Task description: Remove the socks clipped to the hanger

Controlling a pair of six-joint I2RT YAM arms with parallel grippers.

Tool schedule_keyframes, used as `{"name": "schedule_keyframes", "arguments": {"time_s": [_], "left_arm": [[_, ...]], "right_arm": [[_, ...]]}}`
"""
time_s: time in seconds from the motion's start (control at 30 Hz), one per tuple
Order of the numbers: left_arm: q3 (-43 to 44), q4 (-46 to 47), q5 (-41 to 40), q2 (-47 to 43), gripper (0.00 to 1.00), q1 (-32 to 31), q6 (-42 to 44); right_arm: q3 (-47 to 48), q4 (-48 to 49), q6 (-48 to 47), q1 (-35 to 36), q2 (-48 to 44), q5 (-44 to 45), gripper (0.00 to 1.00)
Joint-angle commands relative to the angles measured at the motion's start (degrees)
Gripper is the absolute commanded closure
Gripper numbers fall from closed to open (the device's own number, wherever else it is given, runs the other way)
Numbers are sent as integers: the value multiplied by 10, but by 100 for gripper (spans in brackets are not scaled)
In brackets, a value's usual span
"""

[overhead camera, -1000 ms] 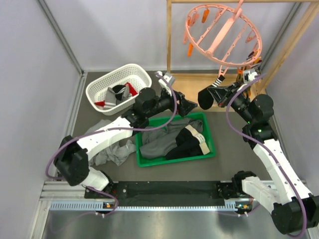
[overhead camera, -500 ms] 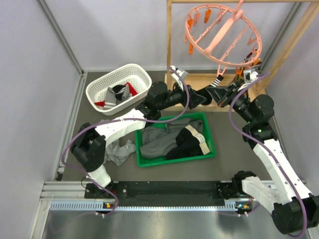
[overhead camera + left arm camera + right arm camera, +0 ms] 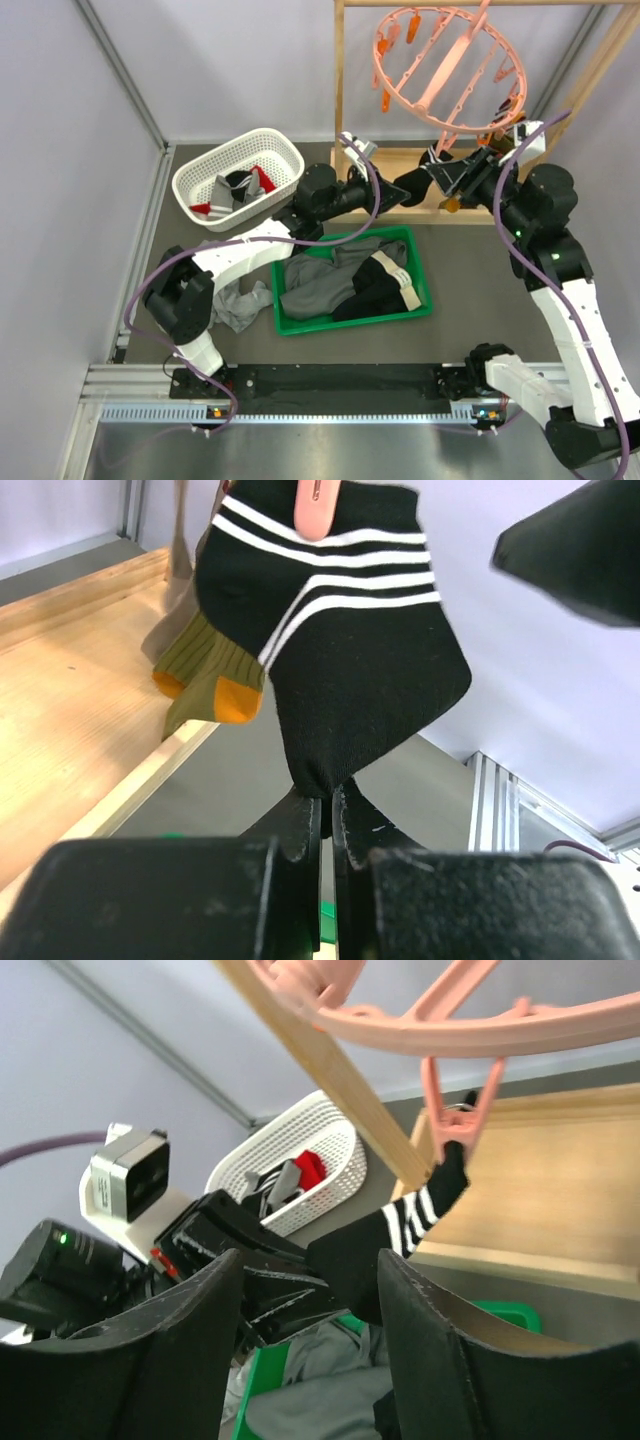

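Left gripper [image 3: 327, 802], stretched out past the green tray [image 3: 350, 322] of grey and black garments, has its fingers squeezed together on the toe of the black striped sock [image 3: 340, 670], with hardly a gap between them. That sock hangs by its cuff from a pink clip [image 3: 318, 505], so it runs taut from the clip down to the pinched toe. Just beside it hangs an olive sock [image 3: 205, 675] with an orange toe, over the pale wooden base board [image 3: 70, 730] of the rack. Opposite, the right gripper [image 3: 310, 1260] faces the same sock with its fingers spread apart and nothing between them. Above both, the round pink hanger [image 3: 440, 75] hangs tilted from the wooden rack frame [image 3: 340, 80], most of its clips bare. Farther back on the left stands a white basket [image 3: 240, 140] holding red, grey and black socks [image 3: 235, 188].
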Motion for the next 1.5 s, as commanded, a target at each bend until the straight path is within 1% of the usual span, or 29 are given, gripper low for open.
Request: {"name": "schedule_keyframes", "arguments": {"time_s": [0.0, 0.1, 0.33, 0.5, 0.6, 0.8, 1.13, 1.23, 1.27, 1.47], "left_arm": [[-16, 47, 11, -24, 100, -2, -9], [-21, 50, 8, -31, 100, -1, -9], [-28, 46, 9, -42, 100, -1, -9], [-31, 47, 10, -45, 100, -1, -9], [-33, 48, 7, -49, 100, -1, -12], [-36, 53, 9, -48, 100, -1, -17], [-39, 56, 11, -53, 100, -1, -16], [-41, 54, 11, -56, 100, -1, -15], [-42, 53, 10, -57, 100, -1, -12], [-49, 53, 8, -59, 100, -1, -10]], "right_arm": [[76, -132, 6, 10, 14, 103, 41], [113, -164, -6, 9, 27, 136, 41], [200, -208, -34, 10, 95, 149, 40], [219, -187, -35, 10, 128, 140, 41], [224, -177, -37, 11, 140, 150, 41], [204, -100, -33, 13, 157, 144, 43], [236, -89, -50, 40, 204, 191, 45], [240, -87, -56, 50, 211, 208, 50], [240, -85, -57, 52, 211, 216, 53], [234, -75, -57, 53, 210, 241, 59]]}}
